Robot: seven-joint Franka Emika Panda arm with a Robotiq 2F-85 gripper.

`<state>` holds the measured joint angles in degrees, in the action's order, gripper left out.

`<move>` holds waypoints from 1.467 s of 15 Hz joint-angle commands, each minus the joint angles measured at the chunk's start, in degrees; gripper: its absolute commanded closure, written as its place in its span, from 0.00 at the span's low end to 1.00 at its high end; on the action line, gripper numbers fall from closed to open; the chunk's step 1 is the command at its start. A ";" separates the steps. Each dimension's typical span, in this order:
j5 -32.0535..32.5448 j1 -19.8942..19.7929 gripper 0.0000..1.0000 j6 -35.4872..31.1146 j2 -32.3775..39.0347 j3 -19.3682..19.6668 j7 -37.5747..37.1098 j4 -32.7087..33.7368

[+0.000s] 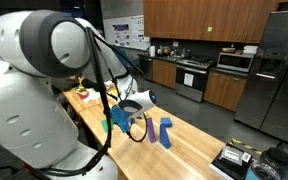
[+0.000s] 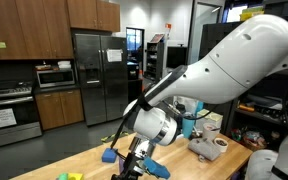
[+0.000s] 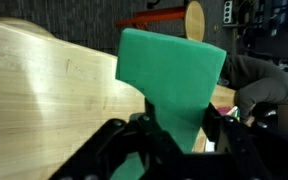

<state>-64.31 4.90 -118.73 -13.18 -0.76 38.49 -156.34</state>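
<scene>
Green block clamped in gripper; arm reaches downward over wooden table.

The arm is big, white and round, with black cables on it and a black pincer.

My gripper sits well above the wooden table, wrist tilted. A green block is held between the fingers. A blue block lies on the table. Behind are the steel refrigerator and microwave.
</scene>
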 commanded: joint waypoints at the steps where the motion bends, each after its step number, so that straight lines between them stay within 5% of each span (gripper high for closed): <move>1: 4.11 -3.35 0.79 8.78 0.44 3.06 4.83 1.56; 22: 19.89 -7.54 0.79 11.17 9.54 5.85 30.67 7.19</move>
<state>-46.04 -1.67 -108.44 -5.46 4.49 65.96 -150.84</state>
